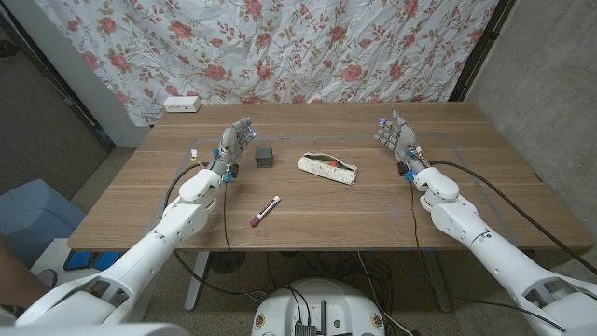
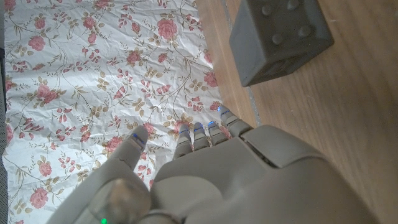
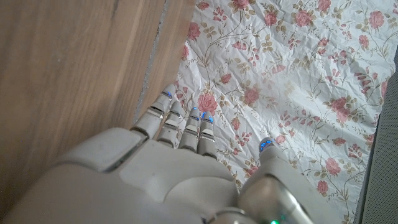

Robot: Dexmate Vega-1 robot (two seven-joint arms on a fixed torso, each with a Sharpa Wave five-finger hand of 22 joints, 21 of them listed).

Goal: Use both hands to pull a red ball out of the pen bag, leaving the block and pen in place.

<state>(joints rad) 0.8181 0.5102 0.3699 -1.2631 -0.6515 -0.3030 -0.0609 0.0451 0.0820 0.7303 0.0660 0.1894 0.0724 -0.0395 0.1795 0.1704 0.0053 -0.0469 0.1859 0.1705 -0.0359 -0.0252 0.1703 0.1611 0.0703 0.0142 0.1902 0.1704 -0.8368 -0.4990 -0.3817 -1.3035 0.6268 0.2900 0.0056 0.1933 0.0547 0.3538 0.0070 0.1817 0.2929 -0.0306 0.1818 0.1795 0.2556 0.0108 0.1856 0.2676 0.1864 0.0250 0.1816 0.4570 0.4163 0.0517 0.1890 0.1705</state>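
1. Nearest on the desk: a pen w/ dark red cap, lying diagonal, well apart from both hands. Stays put per task.
2. Mid desk: pen bag, pale w/ dark grey specks, lying long-ways between the hands, nearer centre. Red ball partly visible inside the bag. Zip open.
3. Dark grey block just beside the left hand, apart from it; studs on top show in left wrist view. Also stays.
4. Left hand: fingers apart, upright, holding nothing. Right hand: same, fingers spread, nothing in it, off to the bag's right.
5. Step, my read: not begun, both hands waiting. Next needs both hands to the bag: one pins it, other opens/reaches in for the ball w/o nudging the block.
6. Far edge: white power strip, then floral curtain.
7. Writing/brands: none readable.
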